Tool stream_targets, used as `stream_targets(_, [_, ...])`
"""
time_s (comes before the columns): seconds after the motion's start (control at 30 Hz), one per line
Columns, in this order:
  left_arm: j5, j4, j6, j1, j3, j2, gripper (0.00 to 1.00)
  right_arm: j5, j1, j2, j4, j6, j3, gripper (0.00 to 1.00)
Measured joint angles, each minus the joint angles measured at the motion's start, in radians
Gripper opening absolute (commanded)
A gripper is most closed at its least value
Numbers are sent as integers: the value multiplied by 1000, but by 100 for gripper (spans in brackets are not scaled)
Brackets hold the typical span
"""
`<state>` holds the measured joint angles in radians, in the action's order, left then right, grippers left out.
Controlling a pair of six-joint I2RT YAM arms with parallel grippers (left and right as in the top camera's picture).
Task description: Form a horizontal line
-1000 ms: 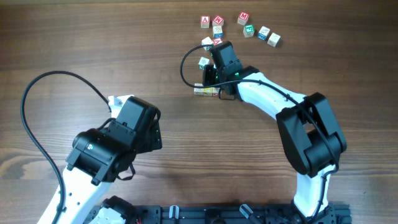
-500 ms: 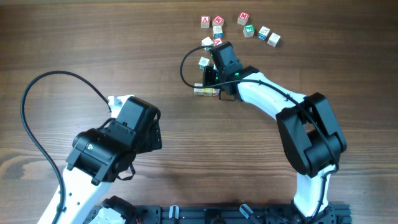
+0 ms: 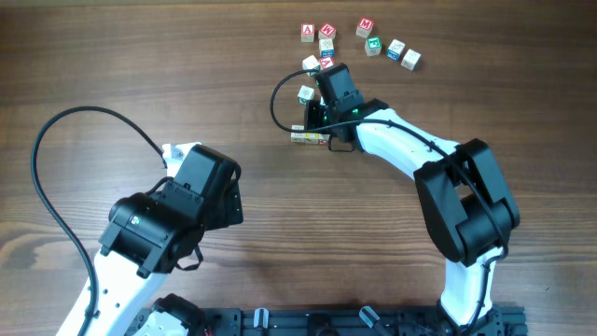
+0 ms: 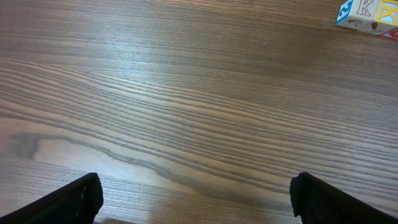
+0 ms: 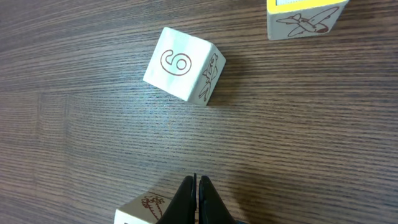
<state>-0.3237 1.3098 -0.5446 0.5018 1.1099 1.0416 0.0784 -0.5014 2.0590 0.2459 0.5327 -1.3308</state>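
Observation:
The horizontal line point(image 3: 310, 137) is a short row of three tiny cubes on the wooden table, pale, yellow and white with red. My right gripper point(image 3: 315, 119) hangs just above the row's right end. In the right wrist view its jaws point(image 5: 196, 188) are shut and empty, their tips beside a cube with a carrot drawing point(image 5: 144, 211). My left gripper point(image 3: 179, 150) is far to the left; its jaws point(image 4: 196, 193) are open and empty over bare wood. A cube with a letter K point(image 4: 362, 14) shows at the top right of the left wrist view.
A white cube marked 6 point(image 5: 183, 64), also in the overhead view point(image 3: 305, 93), lies beyond the right jaws. A cube with an airplane drawing point(image 5: 305, 18) is farther off. Several loose letter cubes point(image 3: 365, 27) are scattered at the back. A black cable point(image 3: 65, 121) loops at the left.

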Motion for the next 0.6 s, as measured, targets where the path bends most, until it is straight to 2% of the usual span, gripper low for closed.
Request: stream_targets(0.6, [0, 0, 0, 0, 0, 0, 100, 11, 0, 0, 3, 0, 0, 5])
